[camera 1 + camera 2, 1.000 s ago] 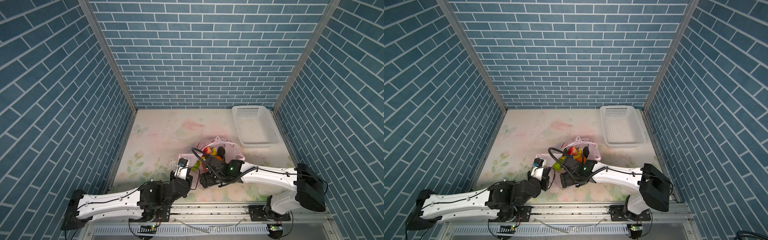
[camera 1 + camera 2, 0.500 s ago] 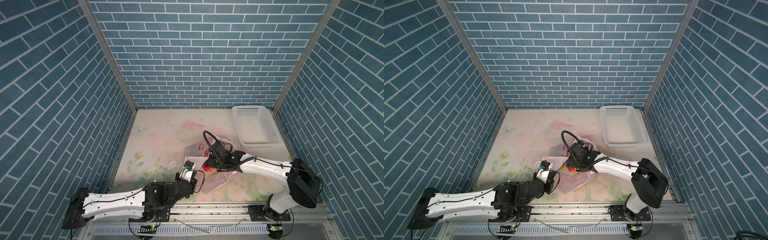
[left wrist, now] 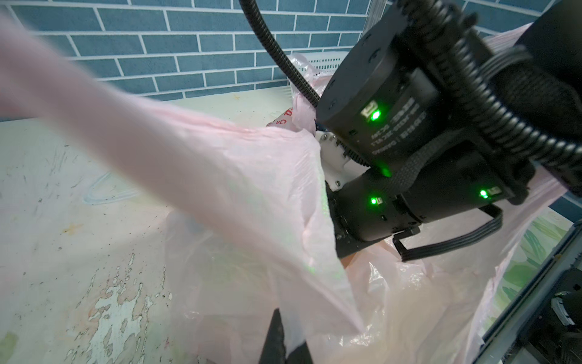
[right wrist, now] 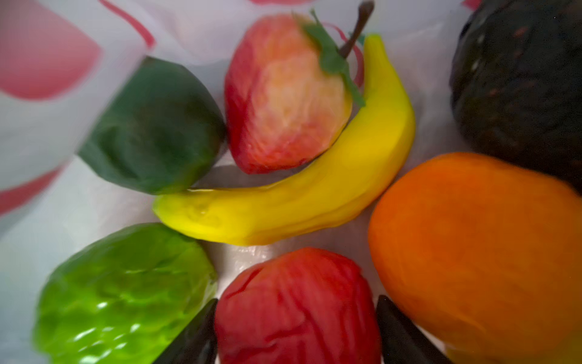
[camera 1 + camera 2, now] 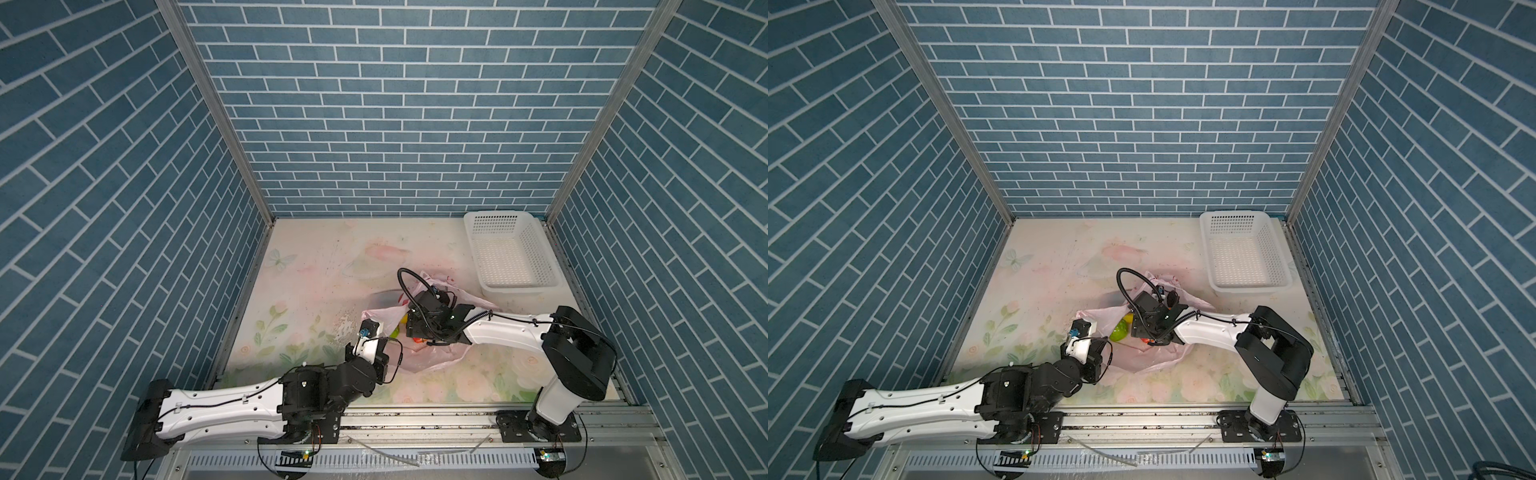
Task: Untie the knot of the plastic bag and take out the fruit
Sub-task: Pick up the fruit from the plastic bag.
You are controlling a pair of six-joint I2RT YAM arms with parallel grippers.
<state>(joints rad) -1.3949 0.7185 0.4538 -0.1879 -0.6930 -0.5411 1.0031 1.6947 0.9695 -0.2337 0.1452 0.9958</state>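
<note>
The pink plastic bag [image 5: 424, 361] [image 5: 1142, 359] lies open at the middle front of the table. No knot shows. My left gripper [image 5: 376, 328] [image 3: 283, 343] is shut on the bag's edge [image 3: 236, 176] and holds it up. My right gripper [image 5: 415, 332] [image 4: 296, 334] reaches down inside the bag, its two fingers pressed against either side of a red fruit [image 4: 296, 309]. Around it lie a yellow banana [image 4: 315, 189], an orange [image 4: 472, 252], a bright green fruit [image 4: 126, 293] [image 5: 1119, 330], a dark green one [image 4: 157, 132], a leafy red-yellow one [image 4: 283, 94] and a dark avocado [image 4: 519, 78].
A white perforated basket [image 5: 519, 291] [image 5: 1250, 289] stands at the back right, just beyond the bag. Blue brick walls close in the table on three sides. A metal rail with both arm bases runs along the front edge.
The right wrist swung away from the front and dipped into the bag, and its jaws narrowed around the red fruit. The bag now spreads further towards the front. The left gripper barely moved.
</note>
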